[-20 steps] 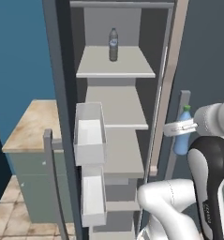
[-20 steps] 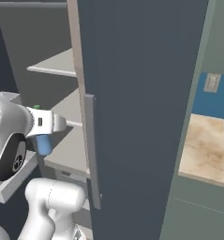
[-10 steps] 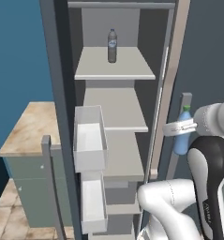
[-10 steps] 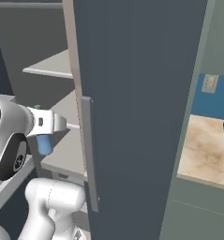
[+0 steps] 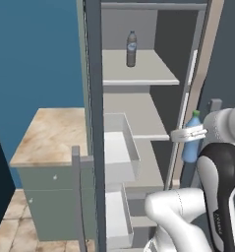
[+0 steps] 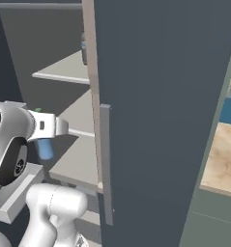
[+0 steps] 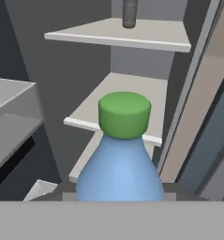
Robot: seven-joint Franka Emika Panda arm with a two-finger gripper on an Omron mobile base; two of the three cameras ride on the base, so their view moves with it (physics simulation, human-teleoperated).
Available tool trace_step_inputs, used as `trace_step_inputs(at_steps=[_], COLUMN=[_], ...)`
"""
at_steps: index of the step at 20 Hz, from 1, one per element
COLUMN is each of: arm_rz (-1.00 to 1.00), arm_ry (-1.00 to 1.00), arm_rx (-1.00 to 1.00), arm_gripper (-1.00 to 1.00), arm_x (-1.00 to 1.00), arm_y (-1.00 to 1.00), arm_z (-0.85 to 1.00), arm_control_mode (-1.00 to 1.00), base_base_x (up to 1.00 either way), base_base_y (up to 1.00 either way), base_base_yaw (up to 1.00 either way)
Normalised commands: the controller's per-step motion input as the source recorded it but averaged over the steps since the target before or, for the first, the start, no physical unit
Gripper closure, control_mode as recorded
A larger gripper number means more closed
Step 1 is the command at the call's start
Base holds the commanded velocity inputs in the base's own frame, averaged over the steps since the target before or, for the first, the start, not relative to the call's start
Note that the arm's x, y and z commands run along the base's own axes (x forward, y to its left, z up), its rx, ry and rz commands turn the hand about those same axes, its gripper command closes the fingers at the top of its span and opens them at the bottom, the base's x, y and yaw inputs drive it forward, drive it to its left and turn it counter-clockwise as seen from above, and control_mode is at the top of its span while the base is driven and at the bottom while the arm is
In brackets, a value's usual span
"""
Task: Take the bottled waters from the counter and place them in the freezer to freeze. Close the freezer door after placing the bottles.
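Your fingers (image 5: 188,135) are clamped on the blue bottle (image 5: 190,145), held upright with its green cap up, just outside the freezer (image 5: 138,74) at its right edge. The grey bottle (image 5: 131,49) stands on the upper shelf (image 5: 153,74), at 11 o'clock from the blue one. The freezer door (image 6: 160,96) is open. The bench (image 5: 50,135) lies at 9 o'clock.

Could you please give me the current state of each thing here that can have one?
Freezer: open, shelves exposed.
Freezer door: swung open, bins facing the shelves.
Grey bottle: upright on the upper shelf.
Blue bottle: upright, held in front of the shelves.
Tool: shut on the blue bottle.
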Motion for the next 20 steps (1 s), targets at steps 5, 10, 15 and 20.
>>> trace_step_inputs(at_steps=[5, 10, 15, 20], arm_rz=[0.0, 0.0, 0.0, -0.2], arm_ry=[0.0, 0.0, 0.0, 0.0], arm_rx=[0.0, 0.0, 0.0, 0.0], arm_gripper=[1.0, 1.0, 1.0, 1.0], arm_x=[0.0, 0.09, 0.0, 0.45], arm_y=[0.0, 0.0, 0.0, 0.0], arm_z=[0.0, 0.0, 0.0, 0.04], arm_control_mode=[1.0, -1.0, -1.0, -1.0], base_base_x=[0.32, 0.04, 0.0, 0.0], base_base_y=[0.12, 0.0, 0.0, 0.0], base_base_yaw=[0.0, 0.0, 0.0, 0.0])
